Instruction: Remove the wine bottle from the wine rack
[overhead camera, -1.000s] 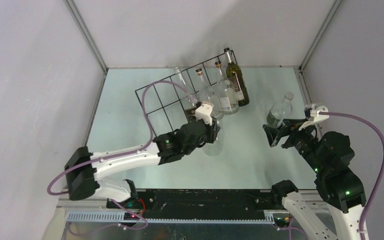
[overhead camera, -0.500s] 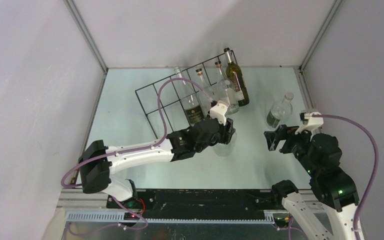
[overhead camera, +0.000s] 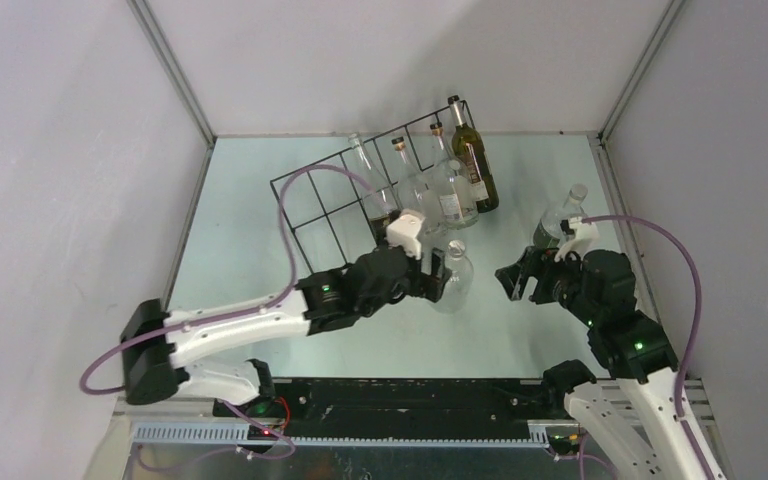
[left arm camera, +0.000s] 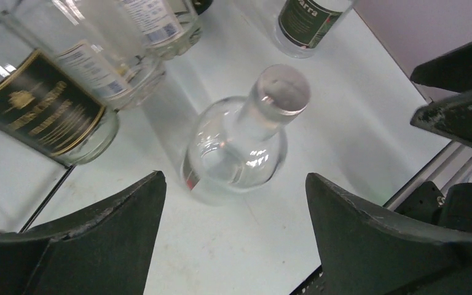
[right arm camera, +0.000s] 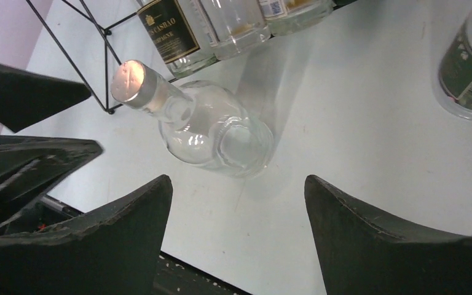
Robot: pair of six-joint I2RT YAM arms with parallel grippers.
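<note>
**Bottle clear of the rack, both grippers spread wide**

In front of the wine rack, bare table runs to the near edge. The left gripper is spread wide and holds nothing, with its fingers on either side of the wine bottle and not touching it. The bottle stands upright just before the rack's right half, outside the wires. To its right, the right gripper gapes equally wide, empty. Clear bottles and a dark green bottle crowd the rack's right end. A lone bottle stands well right of the rack.
</note>
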